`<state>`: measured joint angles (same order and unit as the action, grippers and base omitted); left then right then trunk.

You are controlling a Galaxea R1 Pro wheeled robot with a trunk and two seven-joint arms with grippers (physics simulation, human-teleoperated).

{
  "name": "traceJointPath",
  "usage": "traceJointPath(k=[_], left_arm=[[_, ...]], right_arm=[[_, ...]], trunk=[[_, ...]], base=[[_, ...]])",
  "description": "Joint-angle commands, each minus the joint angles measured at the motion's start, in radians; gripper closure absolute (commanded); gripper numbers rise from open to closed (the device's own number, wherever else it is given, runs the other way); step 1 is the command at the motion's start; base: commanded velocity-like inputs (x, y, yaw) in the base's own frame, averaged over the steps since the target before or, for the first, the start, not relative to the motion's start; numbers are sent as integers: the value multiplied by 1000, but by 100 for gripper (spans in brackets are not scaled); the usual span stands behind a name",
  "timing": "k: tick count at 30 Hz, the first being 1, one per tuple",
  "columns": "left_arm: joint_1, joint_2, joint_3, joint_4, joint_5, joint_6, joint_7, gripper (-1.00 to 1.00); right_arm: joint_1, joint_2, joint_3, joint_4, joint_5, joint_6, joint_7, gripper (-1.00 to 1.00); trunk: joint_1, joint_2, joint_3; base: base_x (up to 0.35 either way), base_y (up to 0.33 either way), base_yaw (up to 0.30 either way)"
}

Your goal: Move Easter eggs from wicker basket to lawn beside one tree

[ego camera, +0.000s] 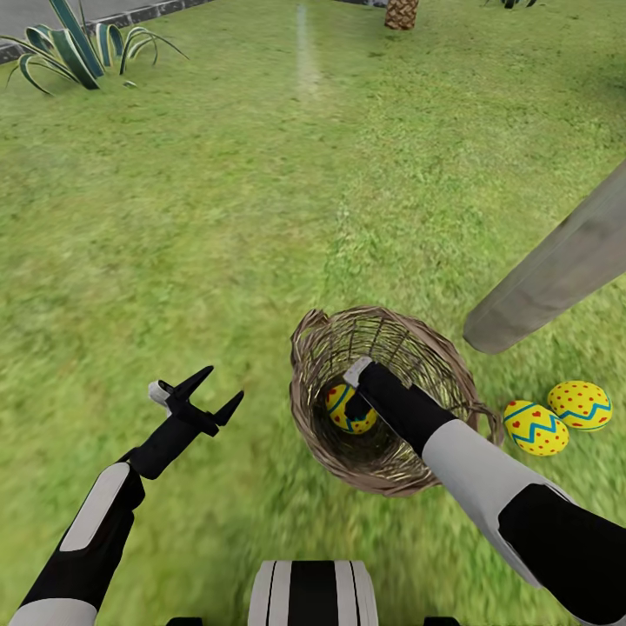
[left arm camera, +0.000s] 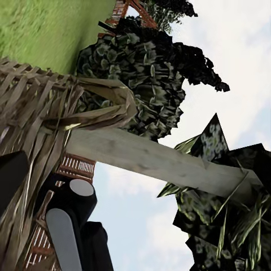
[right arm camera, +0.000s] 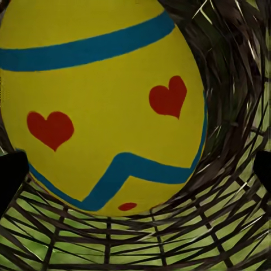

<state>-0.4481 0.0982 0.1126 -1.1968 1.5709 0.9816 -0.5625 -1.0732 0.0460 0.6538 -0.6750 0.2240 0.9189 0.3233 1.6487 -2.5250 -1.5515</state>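
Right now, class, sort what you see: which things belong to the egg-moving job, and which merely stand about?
Job: egg in wicker basket; wicker basket; two eggs on lawn; tree trunk; right gripper.
About: spiky striped plant; palm trunk.

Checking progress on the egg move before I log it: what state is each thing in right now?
Wicker basket: upright on the lawn, one egg inside.
Egg in the basket: at the bottom, right gripper reaching in at it, grasp not visible.
Two eggs: lying on the lawn beside the tree trunk.
Left gripper: jaws open, empty, above the grass.
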Motion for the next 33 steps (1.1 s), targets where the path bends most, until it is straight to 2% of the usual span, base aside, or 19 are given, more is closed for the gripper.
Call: traceJointPath(k=[1,14,21,31,33], left_arm=[[0,0,1,1,-2,5,-3,-100],[-1,0,1,2,0,5,-3,-100],[-1,-16,2,2,-2,3,-3,-100],[-1,-18,2,1,-1,3,-3,-100],[-1,-18,2,0,-1,3,-3,-100]], right_arm=[[-1,0,2,-4,11,3,7,-100],[-1,3,4,-16,16,1,8,-100],[-1,6,5,-11,15,-4,8,-100],[-1,3,13,-4,11,-5,10,-100],[-1,3,13,-3,10,-5,10,-100]], trunk=[[0,0,-4],[1,-1,-8],[1,-1,-8],[1,-1,-8],[2,-1,-16]], base=[[0,0,0],[0,0,0],[26,12,0],[57,30,0],[0,0,0]])
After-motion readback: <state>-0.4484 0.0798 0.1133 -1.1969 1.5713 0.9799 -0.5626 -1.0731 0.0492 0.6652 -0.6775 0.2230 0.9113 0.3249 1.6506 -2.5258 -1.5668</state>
